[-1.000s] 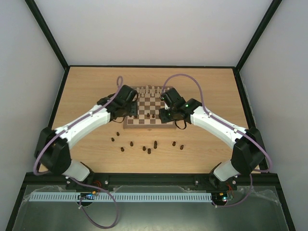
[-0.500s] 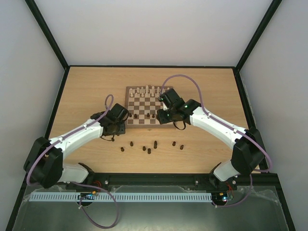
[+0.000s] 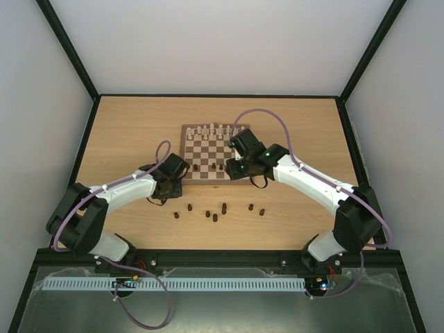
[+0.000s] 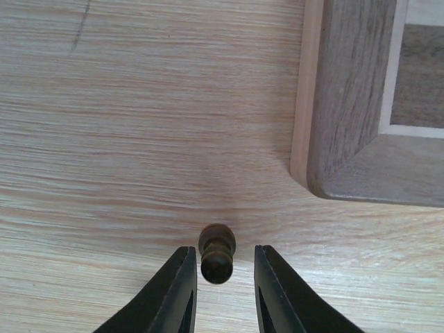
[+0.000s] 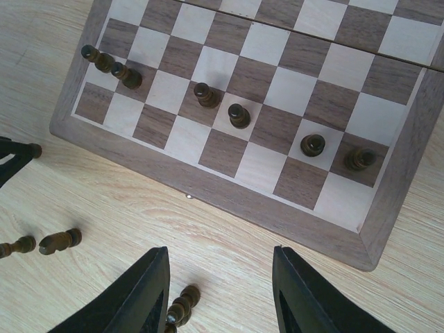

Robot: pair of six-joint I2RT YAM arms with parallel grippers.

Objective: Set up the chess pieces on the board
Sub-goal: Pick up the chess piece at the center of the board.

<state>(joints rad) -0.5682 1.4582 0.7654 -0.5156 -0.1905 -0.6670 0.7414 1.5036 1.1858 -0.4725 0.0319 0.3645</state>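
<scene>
Dark pawn betw left end effector jaws, slim gaps each side; right end effector spread, empty.

The left gripper is pointing down, jaws narrowly parted, while the right gripper is gaping wider.

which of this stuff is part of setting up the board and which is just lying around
For the job: dark chess pieces, board, left claw, right claw.
Just there: white pieces on the board's far rows, purple cables, table.
</scene>
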